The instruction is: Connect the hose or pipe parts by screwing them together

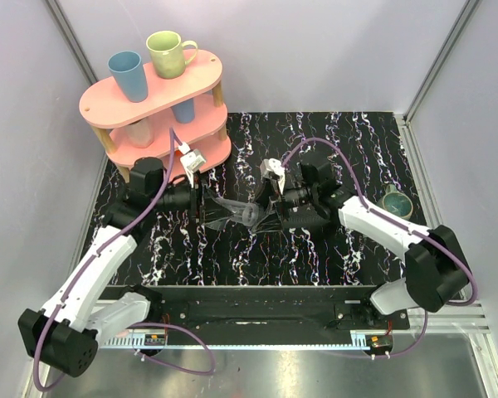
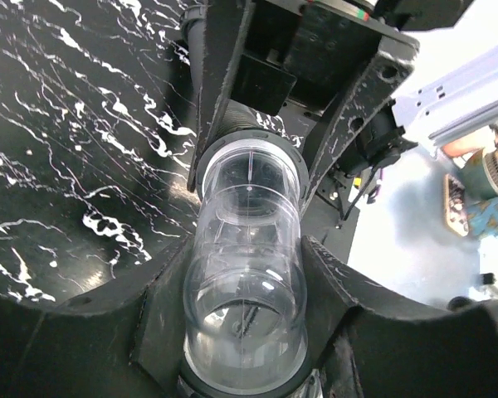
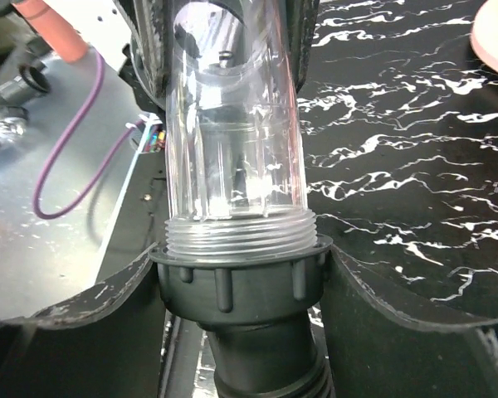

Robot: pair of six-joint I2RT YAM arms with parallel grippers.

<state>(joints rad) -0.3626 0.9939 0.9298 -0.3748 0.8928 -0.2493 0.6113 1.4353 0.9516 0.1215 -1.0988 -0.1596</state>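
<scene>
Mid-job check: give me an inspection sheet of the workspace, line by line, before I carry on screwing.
Surface: black white-veined mat, lying flat.
Job's things: clear tube spans between the two arms; its threaded end sits in the black collar on the ribbed hose, with some thread rings showing.
Clutter: pink shelf back left, with a blue cup and a green mug on top; teal bowl far right.
Claws: left claw shut on the clear tube; right claw flanks the collar, grip unclear.
Cables: purple cables loop along both arms, away from the tube.
Surroundings: pale walls; nothing else seen.
</scene>
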